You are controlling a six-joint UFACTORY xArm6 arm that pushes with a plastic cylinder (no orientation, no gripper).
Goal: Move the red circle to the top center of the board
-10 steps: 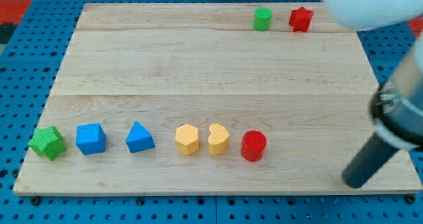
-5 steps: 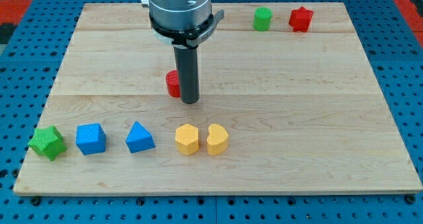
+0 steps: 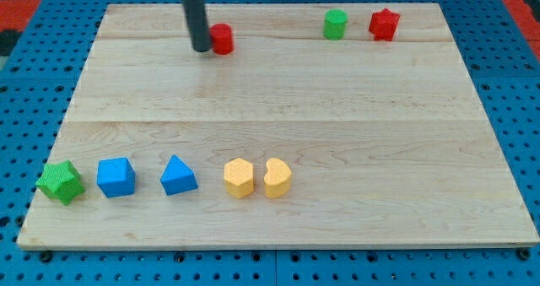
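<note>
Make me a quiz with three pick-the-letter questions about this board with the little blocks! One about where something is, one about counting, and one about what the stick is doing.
1. Where is the red circle?
A. near the view's top, left of the green block
B. in the bottom row
C. off the board

2. How many blue blocks are there?
A. one
B. two
C. four

3. How does my tip stand to the red circle?
A. far away at the view's right
B. on top of it
C. right beside it, on its left

Answers:
1. A: it sits by the top edge, well left of the green block and the red star.
2. B: a blue cube and a blue triangle lie in the bottom row.
3. C: the rod's end is down on the wooden board, close against the circle's left side.
</note>
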